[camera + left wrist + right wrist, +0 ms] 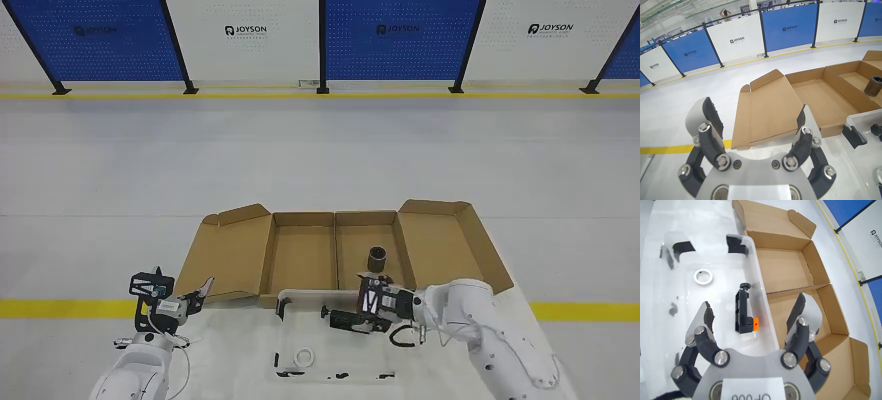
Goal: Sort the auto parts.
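Note:
A black clamp-like part with an orange tip and a knob lies in the clear plastic bin, close to the wall nearest the box. My right gripper hangs open just above it, one finger over the bin and the other over the cardboard box. A white ring lies farther along the bin floor. A dark cylinder stands upright in the box's right compartment. My left gripper is open and holds nothing, off the box's left flap.
The box has two compartments; the left one holds nothing, and its flaps are folded out flat. Black clips sit on the bin's corners. The bin stands directly in front of the box.

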Robot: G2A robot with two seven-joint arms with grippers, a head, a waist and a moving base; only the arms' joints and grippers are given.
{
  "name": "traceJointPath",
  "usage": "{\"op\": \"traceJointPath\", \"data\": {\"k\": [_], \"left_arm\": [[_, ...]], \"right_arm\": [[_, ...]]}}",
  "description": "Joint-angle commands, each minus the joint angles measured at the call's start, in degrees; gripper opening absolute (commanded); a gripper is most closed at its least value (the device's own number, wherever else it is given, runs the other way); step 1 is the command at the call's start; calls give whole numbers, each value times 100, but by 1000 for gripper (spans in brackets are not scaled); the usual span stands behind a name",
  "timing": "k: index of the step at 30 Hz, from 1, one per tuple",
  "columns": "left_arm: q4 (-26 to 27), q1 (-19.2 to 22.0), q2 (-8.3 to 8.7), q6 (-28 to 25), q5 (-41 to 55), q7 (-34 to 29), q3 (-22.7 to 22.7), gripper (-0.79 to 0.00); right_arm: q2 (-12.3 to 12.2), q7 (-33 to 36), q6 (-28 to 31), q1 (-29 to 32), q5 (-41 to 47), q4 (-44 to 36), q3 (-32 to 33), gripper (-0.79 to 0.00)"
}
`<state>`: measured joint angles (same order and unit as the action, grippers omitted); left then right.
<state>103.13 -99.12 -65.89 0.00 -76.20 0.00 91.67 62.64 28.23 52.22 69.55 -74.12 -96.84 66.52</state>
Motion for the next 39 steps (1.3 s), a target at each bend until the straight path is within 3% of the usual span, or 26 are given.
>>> {"op": "traceJointPath", "data": {"k": [1,7,12,14,20,39], "left_arm": [[0,0,0,0,0,0,0,0],[0,0,0,0,0,0,0,0],[0,0,0,0,0,0,0,0],[0,0,0,0,0,0,0,0],[0,0,0,0,0,0,0,0],[0,0,0,0,0,0,0,0]], "right_arm": [[-41,119,-88,239,-17,-223,139,0],[-16,537,-701,168,222,-92,56,-3],[112,1036,-1232,-404,628,488,-365,-83],[159,1140,-1374,-607,792,707,-490,-46],[259,1328,-1441,-997,1032,1260,-848,0],[389,1389,-1547,-1329,1161,2028,-1347,0]]}}
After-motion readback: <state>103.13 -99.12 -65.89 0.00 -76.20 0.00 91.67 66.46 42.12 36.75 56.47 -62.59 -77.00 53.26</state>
